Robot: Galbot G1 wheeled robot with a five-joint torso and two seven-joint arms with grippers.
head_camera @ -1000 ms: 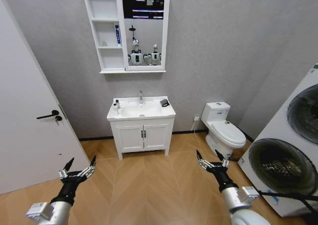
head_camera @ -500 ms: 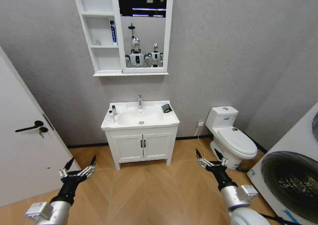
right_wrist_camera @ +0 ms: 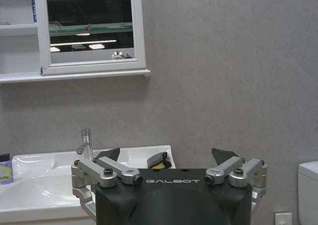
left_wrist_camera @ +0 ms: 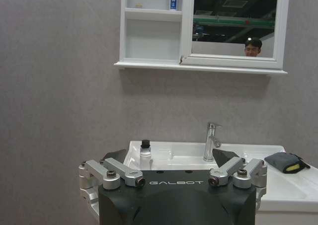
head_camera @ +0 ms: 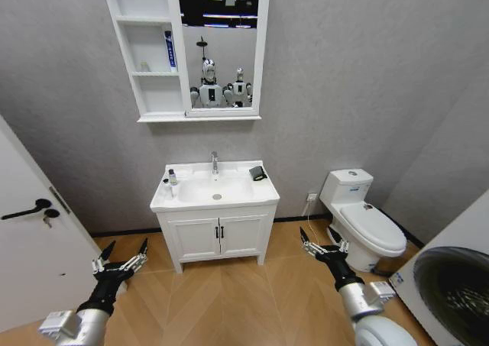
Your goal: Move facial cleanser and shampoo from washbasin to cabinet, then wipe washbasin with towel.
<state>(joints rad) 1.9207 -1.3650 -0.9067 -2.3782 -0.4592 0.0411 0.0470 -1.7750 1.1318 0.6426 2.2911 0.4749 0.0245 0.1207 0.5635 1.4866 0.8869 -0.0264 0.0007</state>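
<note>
1. Head view: grey bathroom wall, the washbasin [head_camera: 215, 195] on its vanity under the cabinet [head_camera: 145, 52]; the towel [head_camera: 258, 173] on its right rear corner. The left end effector [head_camera: 121, 258] and the right end effector [head_camera: 322, 240] hang low, fingers spread.
2. Left wrist: a small bottle [left_wrist_camera: 145, 156] on the basin's rim.
3. Right wrist: fingers apart, towel beyond

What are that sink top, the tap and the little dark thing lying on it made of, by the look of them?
The washbasin looks like glazed white ceramic: smooth, glossy, with rounded edges. The tap appears to be chromed metal, bright and mirror-like. The towel seems soft dark grey cloth, matte and folded, with something yellow showing at one end.
</note>
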